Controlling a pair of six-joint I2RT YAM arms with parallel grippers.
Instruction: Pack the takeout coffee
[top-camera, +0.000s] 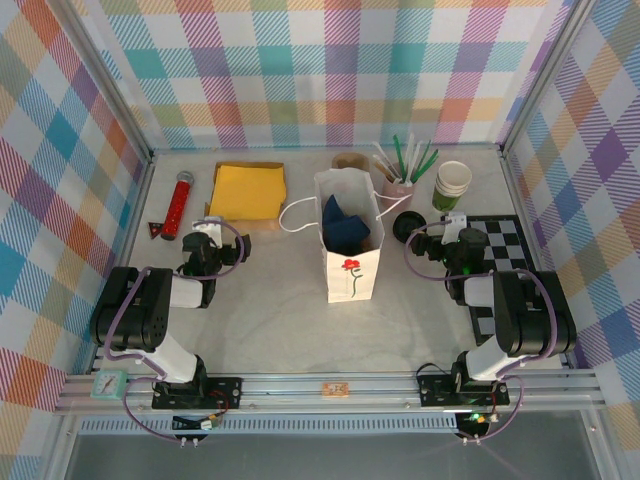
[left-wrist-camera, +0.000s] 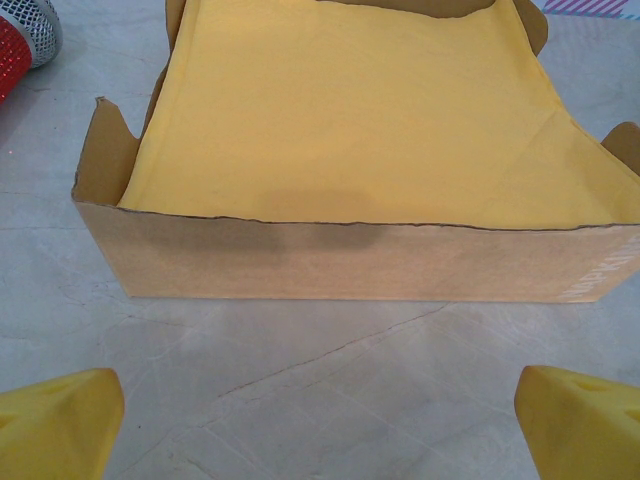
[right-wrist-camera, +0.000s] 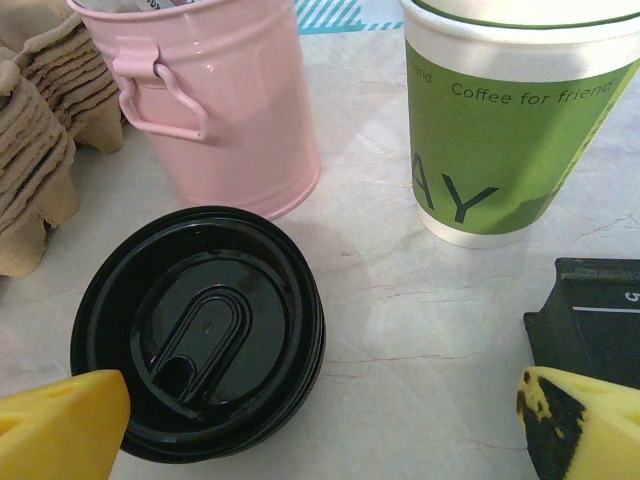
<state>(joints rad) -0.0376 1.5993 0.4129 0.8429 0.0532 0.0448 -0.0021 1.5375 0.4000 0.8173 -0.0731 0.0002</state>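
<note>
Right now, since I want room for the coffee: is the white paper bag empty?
No, the top view shows a dark blue bundle sitting inside the open white paper bag.

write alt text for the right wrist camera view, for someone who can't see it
A black plastic lid lies flat on the pale table, just ahead of the right gripper's open yellow fingers at the bottom corners. Behind it stand a pink metal bucket and a green-and-cream paper cup, with brown cardboard cup carriers at the left edge.
</note>
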